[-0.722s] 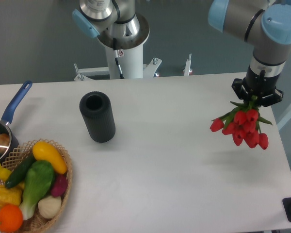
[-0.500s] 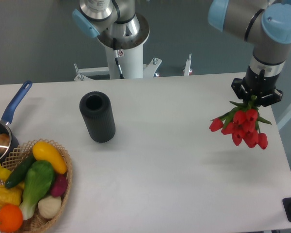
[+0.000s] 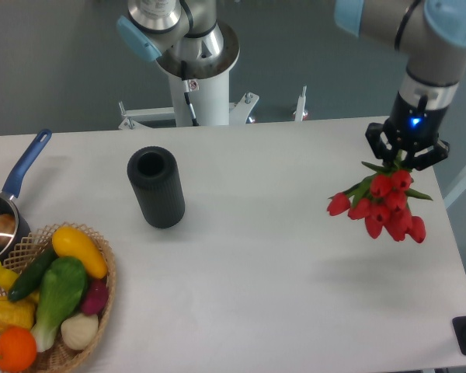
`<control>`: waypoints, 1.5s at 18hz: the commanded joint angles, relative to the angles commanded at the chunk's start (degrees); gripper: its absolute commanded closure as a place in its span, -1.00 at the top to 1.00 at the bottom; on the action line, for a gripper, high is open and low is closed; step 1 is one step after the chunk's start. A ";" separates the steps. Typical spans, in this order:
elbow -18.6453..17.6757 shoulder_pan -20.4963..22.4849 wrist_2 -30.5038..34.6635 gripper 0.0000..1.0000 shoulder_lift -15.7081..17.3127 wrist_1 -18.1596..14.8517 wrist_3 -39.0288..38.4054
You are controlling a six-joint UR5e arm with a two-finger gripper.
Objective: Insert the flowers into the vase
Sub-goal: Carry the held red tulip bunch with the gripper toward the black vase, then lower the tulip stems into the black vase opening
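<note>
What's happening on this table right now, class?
A robot arm's claw holds a bunch of red tulips by the stems, buds hanging downward, in the air above the right side of the white table. The black vase stands upright and empty well to the left. The flowers are not yet in it. A basket of vegetables and a blue-handled saucepan sit at the left edge.

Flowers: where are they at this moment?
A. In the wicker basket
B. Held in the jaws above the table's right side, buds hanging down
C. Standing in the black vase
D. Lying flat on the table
B. The flowers hang buds-down from the gripper, clear of the table and far right of the vase, whose opening is bare.
</note>
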 joint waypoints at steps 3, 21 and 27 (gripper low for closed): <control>-0.26 -0.17 -8.62 -1.00 1.67 1.23 -1.42; -19.77 -4.57 -46.43 -1.00 13.45 4.66 -4.41; -26.36 -4.65 -50.57 -1.00 19.60 4.83 -2.04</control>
